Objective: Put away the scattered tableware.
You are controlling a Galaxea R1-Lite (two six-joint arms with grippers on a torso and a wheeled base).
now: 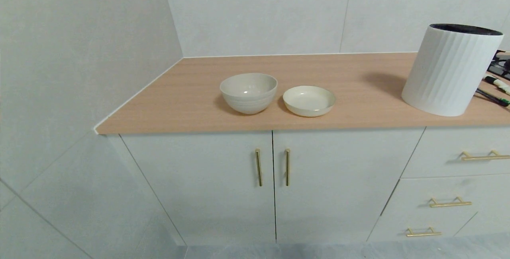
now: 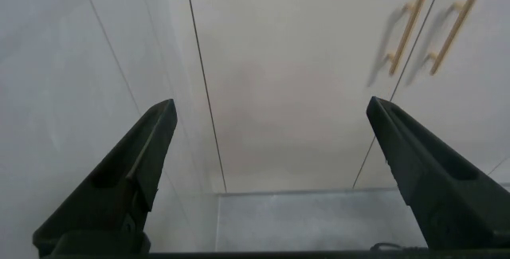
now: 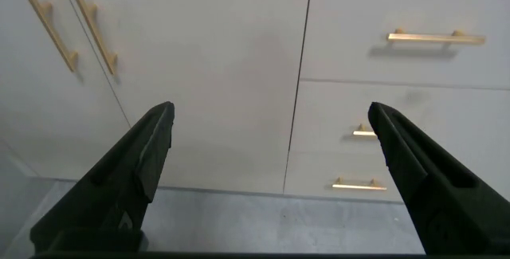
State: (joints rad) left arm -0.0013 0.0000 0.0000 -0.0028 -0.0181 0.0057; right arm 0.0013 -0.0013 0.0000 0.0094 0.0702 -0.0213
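A deep grey-white bowl (image 1: 248,91) stands on the wooden countertop (image 1: 167,103), just left of a shallow cream dish (image 1: 309,100); the two sit side by side above the double cabinet doors. My left gripper (image 2: 271,115) hangs low in front of the cabinet doors, open, with nothing between its fingers. My right gripper (image 3: 271,115) is likewise low, facing the cabinet front and drawers, open and holding nothing.
A tall white ribbed container (image 1: 450,69) stands at the counter's right, with utensils (image 1: 496,87) beyond it. Below are two doors with gold handles (image 1: 259,167) and several drawers (image 1: 450,202) to the right. A tiled wall closes the left side.
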